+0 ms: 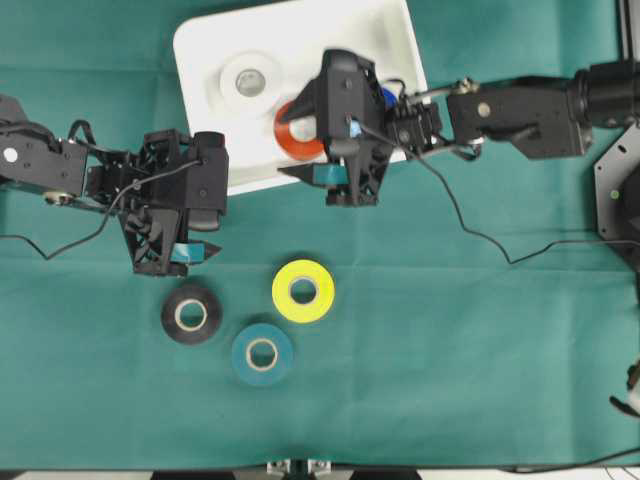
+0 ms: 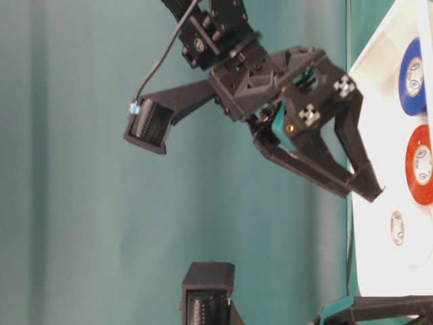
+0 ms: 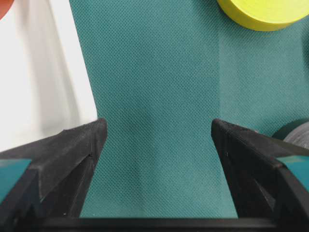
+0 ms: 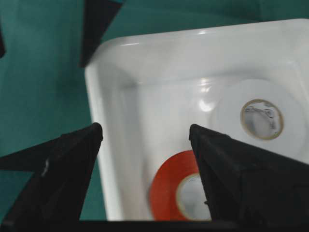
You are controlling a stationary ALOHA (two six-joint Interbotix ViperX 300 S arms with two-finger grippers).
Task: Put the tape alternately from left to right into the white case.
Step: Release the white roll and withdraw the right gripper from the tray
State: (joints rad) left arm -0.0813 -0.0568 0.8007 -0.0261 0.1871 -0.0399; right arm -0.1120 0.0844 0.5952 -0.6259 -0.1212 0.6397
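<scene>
The right claw (image 1: 318, 175) is spread wide and holds nothing; it sits above the near edge of the case (image 1: 200, 60). The left claw (image 1: 207, 250) is likewise spread and empty, over bare bench (image 1: 450, 350) just in front of the case's near-left corner. Inside the case lie the white roll (image 1: 250, 82), the red roll (image 1: 293, 135) and the blue roll (image 2: 411, 76). On the bench, near side, lie the black roll (image 1: 192, 314), the yellow roll (image 1: 303, 290) and the teal roll (image 1: 262, 354).

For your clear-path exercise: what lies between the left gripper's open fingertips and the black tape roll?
Only bare green cloth separates the left gripper from the black tape roll, as the overhead view shows.
</scene>
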